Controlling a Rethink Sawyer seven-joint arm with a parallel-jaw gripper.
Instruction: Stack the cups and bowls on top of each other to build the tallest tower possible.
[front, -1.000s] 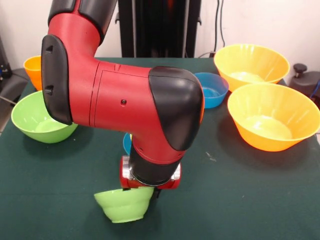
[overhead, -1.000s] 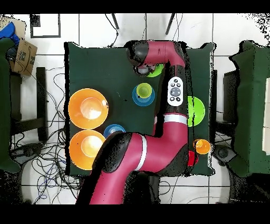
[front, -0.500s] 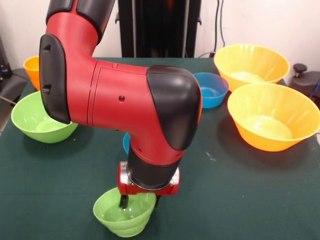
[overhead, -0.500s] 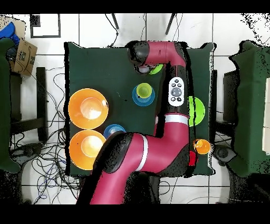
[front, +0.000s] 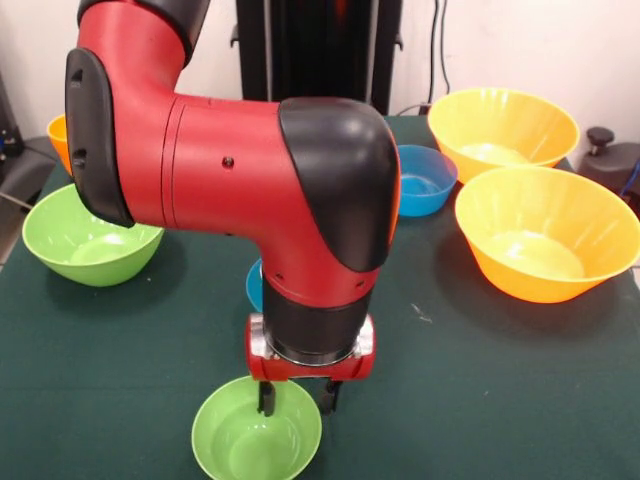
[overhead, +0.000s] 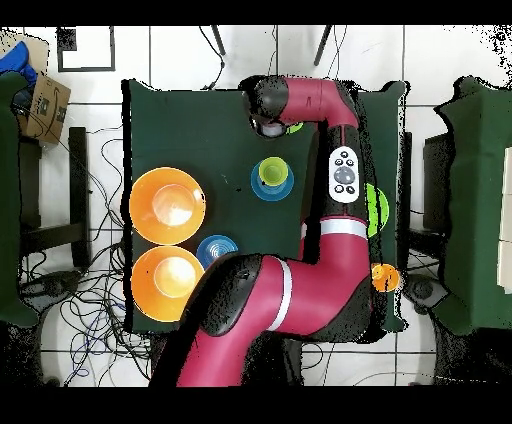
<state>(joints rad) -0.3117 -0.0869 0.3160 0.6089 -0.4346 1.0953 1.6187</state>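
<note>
A small green bowl (front: 256, 438) sits upright on the table near its front edge; only a sliver of it shows in the overhead view (overhead: 294, 128). My gripper (front: 297, 396) hangs just over the bowl's far rim. One finger is inside the bowl and the other outside it, jaws apart. From above the gripper (overhead: 270, 127) sits beside that sliver. A small blue bowl holding a yellow cup (overhead: 272, 172) stands mid-table; in the front view only the blue edge (front: 254, 288) peeks from behind the arm. The red cup and the purple bowl are hidden.
Two very large orange bowls (front: 503, 125) (front: 545, 235) stand at the right, with another small blue bowl (front: 425, 178) beside them. A large green bowl (front: 85, 240) and an orange cup (front: 60, 135) stand at the left. The arm covers much of the table's middle.
The small green bowl was tilted and lifted at the gripper. It has come down and now sits upright and level on the table. The arm has shifted slightly up in the front view.
</note>
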